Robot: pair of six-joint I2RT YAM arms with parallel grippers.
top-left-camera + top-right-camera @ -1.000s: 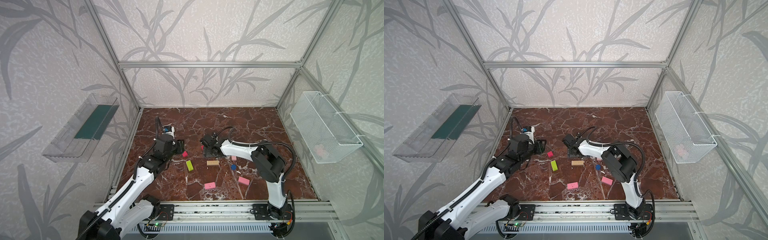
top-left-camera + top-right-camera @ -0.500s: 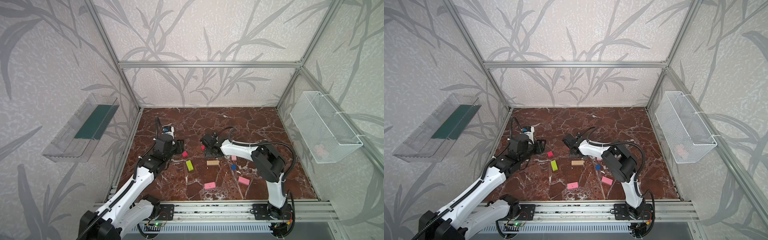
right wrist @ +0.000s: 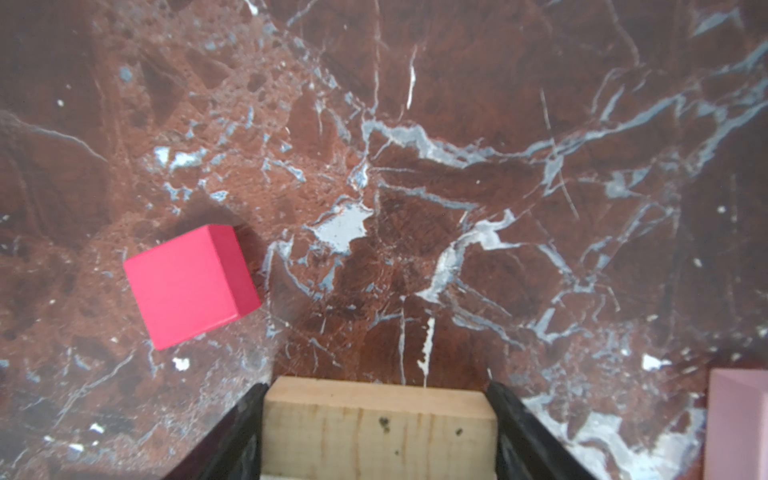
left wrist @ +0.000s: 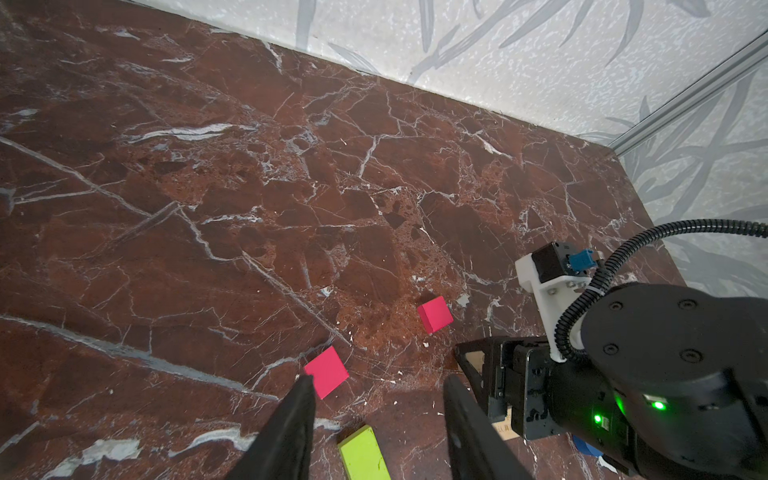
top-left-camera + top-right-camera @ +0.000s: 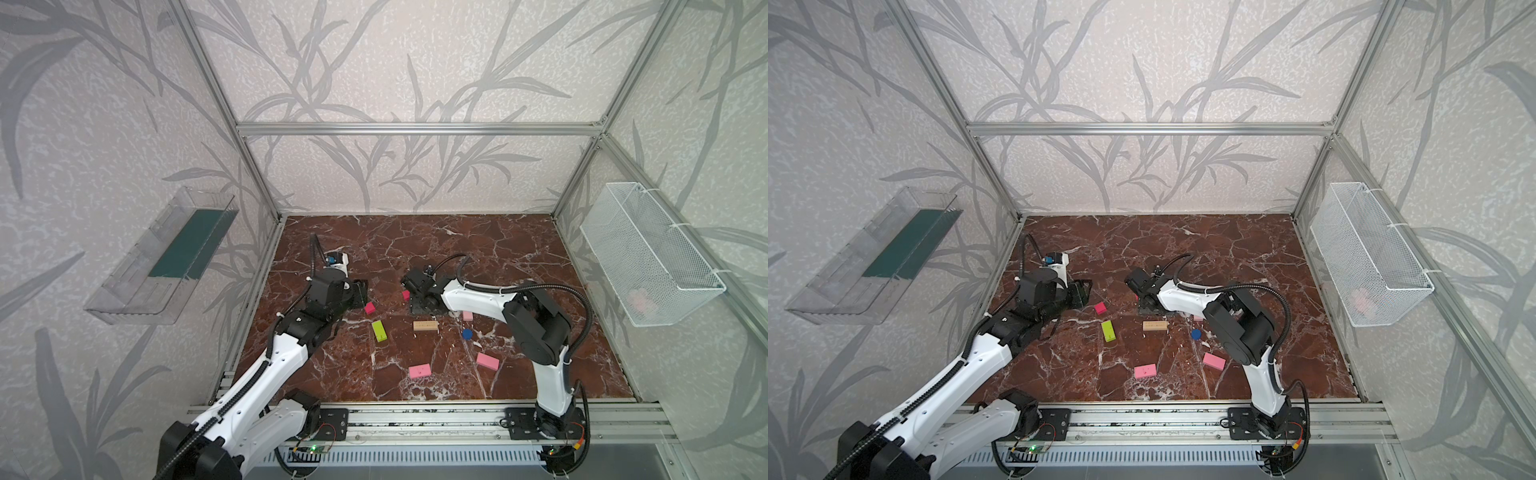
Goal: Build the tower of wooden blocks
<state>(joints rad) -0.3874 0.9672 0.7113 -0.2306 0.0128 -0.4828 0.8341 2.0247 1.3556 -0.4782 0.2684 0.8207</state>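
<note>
No shift can be resolved against the earlier frames: both arms and every loose block sit where they did. The right gripper (image 3: pixel 376 386) is low over the desk (image 5: pixel 478 245), its jaws pinching a tan bar (image 3: pixel 378 428) that spans from jaw to jaw. Whether the bar is clear of the desk cannot be told. The second tan bar (image 5: pixel 425 326) lies flat just beside that gripper, toward the front rail (image 5: pixel 415 415), with its long axis across the top views; the right gripper is clearly the nearer. Judgement: the next move turns on laying the held bar parallel to this one as the base. The left gripper (image 4: pixel 379 380) has its jaws spread and empty, with one red cube (image 4: pixel 326 372) at a jaw tip and the other red cube (image 4: pixel 435 314) beyond it. Count:
- Tan bars 2.
- Red cubes 2.
- Pink bars 3: a pink bar (image 5: pixel 419 370), a second pink bar (image 5: pixel 487 360), and a third pink bar (image 5: pixel 468 316) half hidden by the right arm (image 5: pixel 482 296).
- Lime-green bar (image 5: pixel 378 331) 1.
- Blue disc (image 5: pixel 467 333) 1.

No tower is stacked yet.
</note>
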